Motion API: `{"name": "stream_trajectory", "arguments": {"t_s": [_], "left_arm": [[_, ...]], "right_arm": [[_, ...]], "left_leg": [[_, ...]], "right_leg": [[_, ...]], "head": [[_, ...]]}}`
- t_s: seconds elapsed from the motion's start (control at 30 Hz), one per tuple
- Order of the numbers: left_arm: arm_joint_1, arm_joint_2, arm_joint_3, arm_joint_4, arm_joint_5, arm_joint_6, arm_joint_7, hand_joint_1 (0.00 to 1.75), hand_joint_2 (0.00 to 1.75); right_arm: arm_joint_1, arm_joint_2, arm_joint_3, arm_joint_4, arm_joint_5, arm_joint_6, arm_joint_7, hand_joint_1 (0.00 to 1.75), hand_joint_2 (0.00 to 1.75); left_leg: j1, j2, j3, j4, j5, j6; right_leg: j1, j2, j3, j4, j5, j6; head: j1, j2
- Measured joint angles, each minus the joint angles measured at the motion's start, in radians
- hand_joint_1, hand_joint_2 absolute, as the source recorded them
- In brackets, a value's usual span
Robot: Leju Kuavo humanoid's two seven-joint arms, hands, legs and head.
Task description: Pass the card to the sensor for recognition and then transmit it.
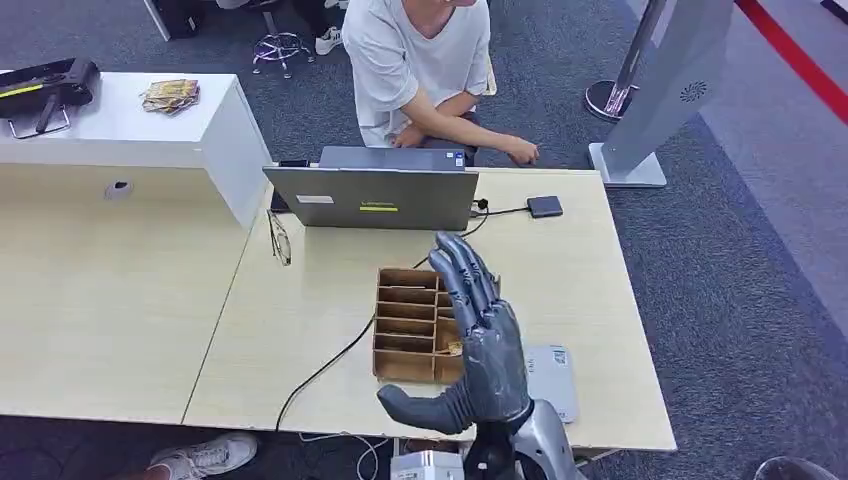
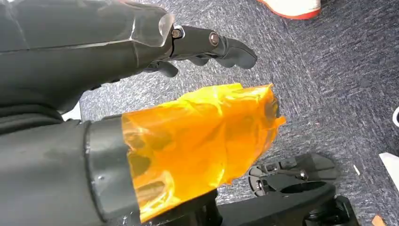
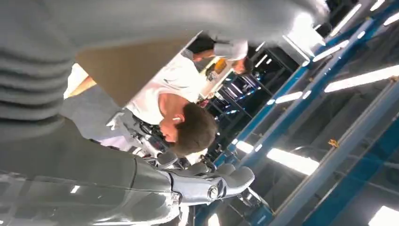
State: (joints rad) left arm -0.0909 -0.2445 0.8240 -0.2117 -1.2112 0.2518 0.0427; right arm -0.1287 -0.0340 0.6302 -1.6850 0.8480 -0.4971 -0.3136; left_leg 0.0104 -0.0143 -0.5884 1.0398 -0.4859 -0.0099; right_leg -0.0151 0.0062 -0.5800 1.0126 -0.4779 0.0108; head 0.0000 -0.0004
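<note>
Rising over the near edge of the pale wood-grain worktop (image 1: 120,300), the right robot hand (image 1: 478,335) stands palm-flat with dark metallic fingers straight and spread, thumb stuck out to the side, holding nothing. Behind it sits a brown cardboard box (image 1: 408,325) divided by thin slats into a stack of narrow slots, its long axis running away from the robot. Just beside the box, partly hidden by the wrist, lies a flat grey rectangular sensor (image 1: 553,380) with rounded corners and a small printed label; no card can be made out on it, but a thin white card edge shows in a far slot of the box. A grey laptop (image 1: 372,195) stands open at the far edge, lid back toward the robot, with a black cable (image 1: 330,365) trailing across the worktop. A person in a white shirt (image 1: 415,60) sits behind it. The left robot hand (image 2: 207,44) hangs above blue-grey carpet (image 2: 329,84), dark fingers loosely curled, gripping nothing, its thumb wrapped in crinkled orange tape (image 2: 202,136).
</note>
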Motion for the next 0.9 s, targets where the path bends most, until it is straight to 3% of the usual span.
{"name": "stream_trajectory", "arguments": {"t_s": [0.9], "left_arm": [[0.003, 0.001, 0.0, 0.0, -0.01, 0.002, -0.002, 0.0, 0.0]], "right_arm": [[0.051, -0.011, 0.0, 0.184, 0.064, -0.017, 0.037, 0.0, 1.75]], "left_leg": [[0.0, 0.0, 0.0, 0.0, 0.0, 0.0]], "right_leg": [[0.0, 0.0, 0.0, 0.0, 0.0, 0.0]], "head": [[0.0, 0.0]]}}
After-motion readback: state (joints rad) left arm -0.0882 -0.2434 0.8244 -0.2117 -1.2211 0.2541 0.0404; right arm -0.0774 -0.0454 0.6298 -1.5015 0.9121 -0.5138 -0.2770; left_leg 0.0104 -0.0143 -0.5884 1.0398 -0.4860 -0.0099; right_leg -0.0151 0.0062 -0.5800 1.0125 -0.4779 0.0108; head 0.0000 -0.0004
